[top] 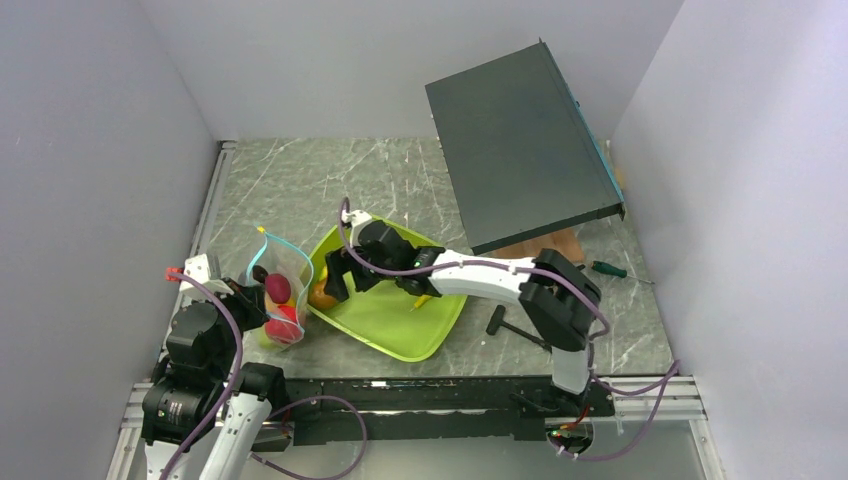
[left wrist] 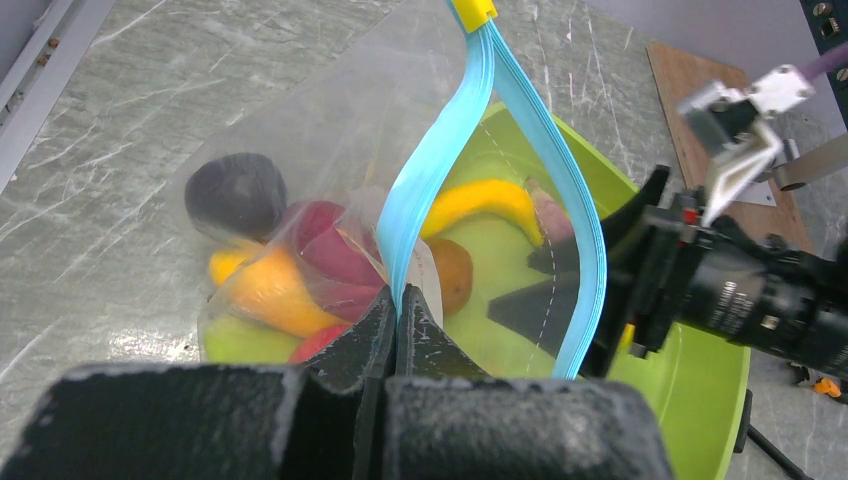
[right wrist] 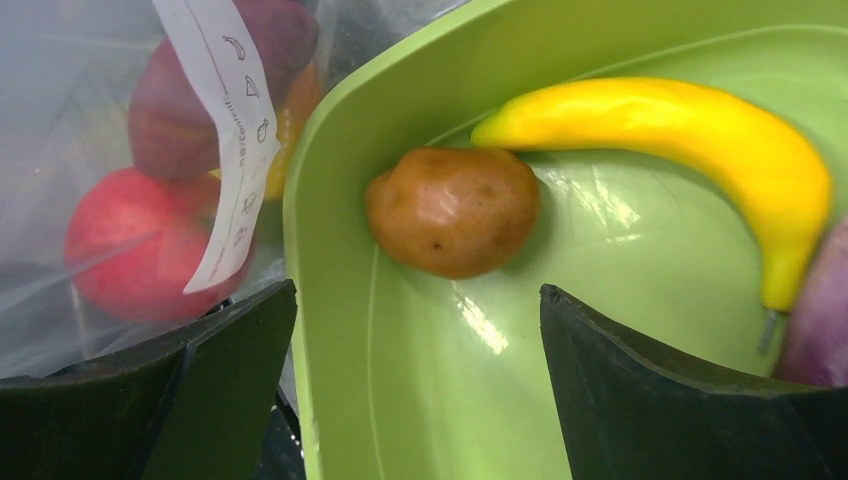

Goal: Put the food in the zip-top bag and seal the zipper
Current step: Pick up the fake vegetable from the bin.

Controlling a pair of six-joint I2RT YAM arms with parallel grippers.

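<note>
Tabletop tray (right wrist: 330,250) holds brown piece (right wrist: 452,210) (before right tool (right wrist: 417,295)).

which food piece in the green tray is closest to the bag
The round brown piece, lying by the tray wall next to the bag; the yellow banana and the purple piece lie farther from it.

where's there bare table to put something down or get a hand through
Widest bare table: back left, between the rear wall, the zip-top bag and the dark panel. A smaller patch lies front right, between the right arm and side wall, below the screwdriver. Crowded: the left corner of the tray, where the open right end effector hovers beside the bag.
</note>
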